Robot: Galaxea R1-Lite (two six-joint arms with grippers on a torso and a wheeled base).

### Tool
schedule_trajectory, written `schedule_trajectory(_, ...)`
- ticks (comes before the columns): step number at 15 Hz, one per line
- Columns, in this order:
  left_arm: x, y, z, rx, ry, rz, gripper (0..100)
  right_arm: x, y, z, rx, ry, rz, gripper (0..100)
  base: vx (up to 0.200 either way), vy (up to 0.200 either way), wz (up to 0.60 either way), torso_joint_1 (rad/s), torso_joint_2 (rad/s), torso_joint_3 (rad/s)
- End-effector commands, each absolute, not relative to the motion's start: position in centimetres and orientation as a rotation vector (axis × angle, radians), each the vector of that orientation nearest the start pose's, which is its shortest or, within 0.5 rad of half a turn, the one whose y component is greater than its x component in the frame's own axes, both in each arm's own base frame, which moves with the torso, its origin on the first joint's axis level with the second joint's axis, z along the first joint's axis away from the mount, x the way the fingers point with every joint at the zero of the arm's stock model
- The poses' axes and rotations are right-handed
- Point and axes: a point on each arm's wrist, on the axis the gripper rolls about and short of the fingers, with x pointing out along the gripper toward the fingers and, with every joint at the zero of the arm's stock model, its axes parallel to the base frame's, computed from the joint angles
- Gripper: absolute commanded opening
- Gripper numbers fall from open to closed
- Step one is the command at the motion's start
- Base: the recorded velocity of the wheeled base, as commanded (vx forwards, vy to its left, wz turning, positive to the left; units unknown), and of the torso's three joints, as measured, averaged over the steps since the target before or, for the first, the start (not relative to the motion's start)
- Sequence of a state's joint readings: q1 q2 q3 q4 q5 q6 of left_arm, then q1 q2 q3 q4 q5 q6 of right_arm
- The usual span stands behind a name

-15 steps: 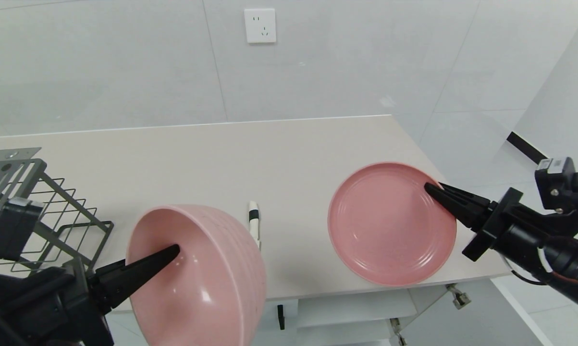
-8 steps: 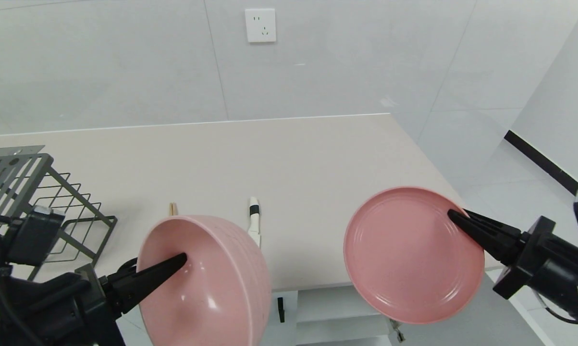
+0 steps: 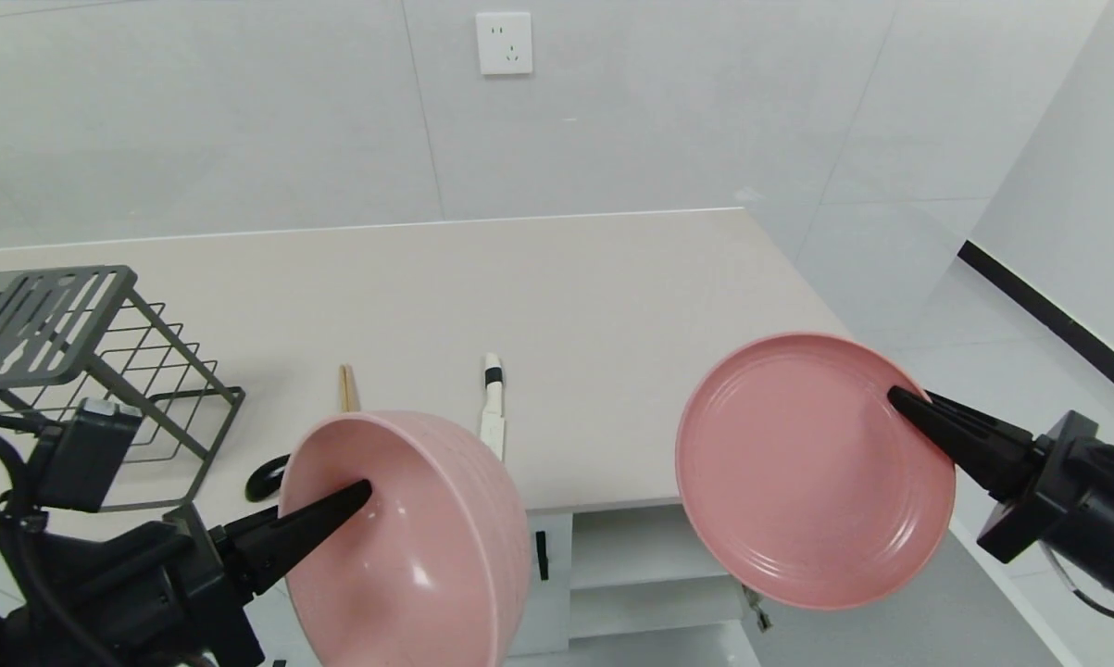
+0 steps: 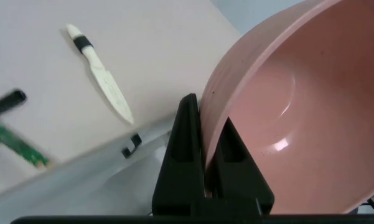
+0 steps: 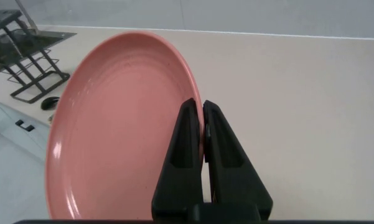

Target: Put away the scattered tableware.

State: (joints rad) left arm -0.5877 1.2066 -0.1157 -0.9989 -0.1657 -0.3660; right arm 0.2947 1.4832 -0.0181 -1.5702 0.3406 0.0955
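Near beige counter [image 3: 566,296], left gripper [image 3: 357,491] clamps glossy pink bowl [image 3: 436,547], right gripper [image 3: 894,396] ridged pink plate [image 3: 797,472].

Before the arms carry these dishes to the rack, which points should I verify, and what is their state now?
1. Left gripper shut on the pink bowl rim: ok.
2. Right gripper shut on the pink plate rim: ok.
3. Pink bowl empty: ok.
4. Dish rack has room: cannot tell, the left arm hides part.
5. White knife and chopsticks put away: not ok, both lie on the counter.
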Motion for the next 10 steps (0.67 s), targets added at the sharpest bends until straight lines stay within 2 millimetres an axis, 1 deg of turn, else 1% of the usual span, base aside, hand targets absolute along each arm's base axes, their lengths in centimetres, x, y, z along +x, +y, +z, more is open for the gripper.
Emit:
schedule_trajectory(1, 11.74, -8.31, 14.79, -0.325, 0.245, -0.727, 0, 15.83, 5.59, 14.35, 0.089, -0.076, 0.639, 0, 0.000, 0.000, 0.00, 0.000, 0.00, 0.000)
schedule_trajectory(2, 11.68, -8.36, 14.83, -0.326, 0.242, -0.732, 0, 15.85, 5.59, 14.32, 0.089, -0.074, 0.639, 0, 0.000, 0.000, 0.00, 0.000, 0.00, 0.000)
schedule_trajectory(6, 11.56, -8.30, 14.86, -0.326, 0.238, -0.734, 0, 15.83, 5.59, 14.29, 0.089, -0.073, 0.639, 0, -0.200, 0.000, 0.00, 0.018, 0.01, 0.000)
schedule_trajectory(10, 11.55, -8.32, 14.80, -0.324, 0.241, -0.735, 0, 15.82, 5.66, 14.30, 0.091, -0.073, 0.621, 0, 0.000, 0.000, 0.00, 0.000, 0.00, 0.000)
